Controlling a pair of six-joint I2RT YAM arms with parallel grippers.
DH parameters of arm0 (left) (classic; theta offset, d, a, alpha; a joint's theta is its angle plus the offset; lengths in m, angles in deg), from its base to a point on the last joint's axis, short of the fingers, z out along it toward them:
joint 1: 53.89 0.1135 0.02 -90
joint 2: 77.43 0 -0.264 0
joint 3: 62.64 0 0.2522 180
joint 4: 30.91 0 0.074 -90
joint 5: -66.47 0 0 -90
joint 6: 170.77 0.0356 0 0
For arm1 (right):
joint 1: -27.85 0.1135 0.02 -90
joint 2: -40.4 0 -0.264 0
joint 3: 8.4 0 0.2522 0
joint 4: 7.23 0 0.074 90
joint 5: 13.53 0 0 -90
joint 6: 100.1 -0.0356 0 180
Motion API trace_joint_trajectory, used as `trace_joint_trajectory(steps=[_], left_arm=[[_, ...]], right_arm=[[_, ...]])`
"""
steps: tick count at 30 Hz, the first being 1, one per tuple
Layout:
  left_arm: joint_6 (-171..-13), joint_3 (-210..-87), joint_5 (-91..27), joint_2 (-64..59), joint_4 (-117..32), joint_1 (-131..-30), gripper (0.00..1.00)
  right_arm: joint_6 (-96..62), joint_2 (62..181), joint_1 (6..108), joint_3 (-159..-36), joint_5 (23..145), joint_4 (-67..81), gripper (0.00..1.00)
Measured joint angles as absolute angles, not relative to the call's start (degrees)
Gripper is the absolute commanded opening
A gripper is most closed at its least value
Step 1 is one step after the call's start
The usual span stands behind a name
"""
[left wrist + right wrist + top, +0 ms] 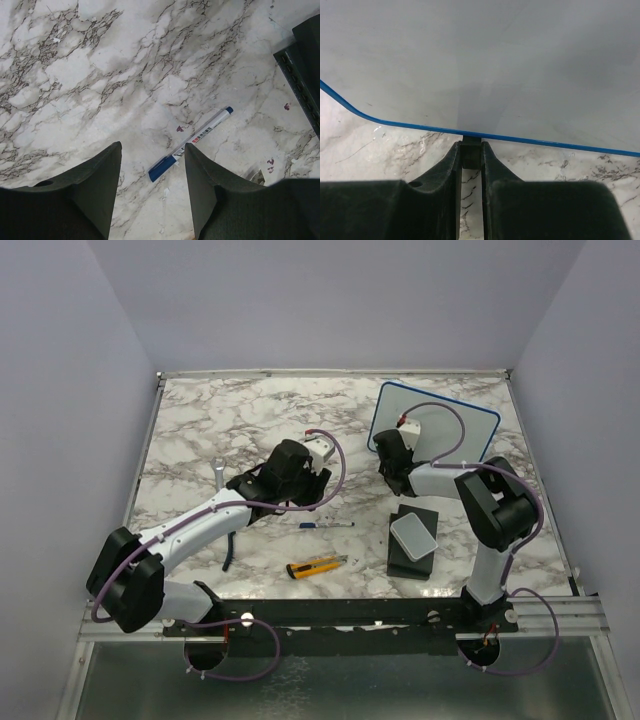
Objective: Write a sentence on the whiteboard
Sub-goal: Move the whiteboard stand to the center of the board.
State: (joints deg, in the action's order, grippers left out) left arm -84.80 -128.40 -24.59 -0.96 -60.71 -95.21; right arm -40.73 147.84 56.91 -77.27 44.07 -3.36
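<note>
hidden: whiteboard [482, 422] near edge is covered by the right arm in the top view
box: grey box [413, 536] on black block [410, 567], contents not visible
left gripper [152, 150]: jaws released, above blue marker [195, 140] on bench [200, 420]
right gripper [471, 150]: jaws clenched on whiteboard's lower frame; board at far right

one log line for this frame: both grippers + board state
left gripper: open, over marker pen on table | right gripper: shut on whiteboard bottom edge | writing: none visible
</note>
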Motion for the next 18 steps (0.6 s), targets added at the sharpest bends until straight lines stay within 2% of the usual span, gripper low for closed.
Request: trace_joint_trajectory(steps=[8, 13, 17, 18], left_arm=[[-84.6, -128.38, -24.57, -1.68, -60.69, -95.21, 0.56], [-84.58, -128.38, -24.57, -1.68, -60.66, -95.21, 0.58], [-84.34, -128.32, -24.57, -1.66, -60.69, -95.21, 0.67], [-84.32, -128.32, -24.59, -1.62, -60.69, -95.21, 0.69]], right_arm=[[-44.36, 146.13, 59.47, -76.16, 42.54, -0.45, 0.03], [-45.69, 145.5, 60.39, -75.83, 42.41, 0.8, 0.34], [-46.67, 144.91, 60.63, -75.74, 42.5, 1.98, 0.45], [-46.85, 144.71, 60.69, -75.72, 42.56, 2.33, 0.52]])
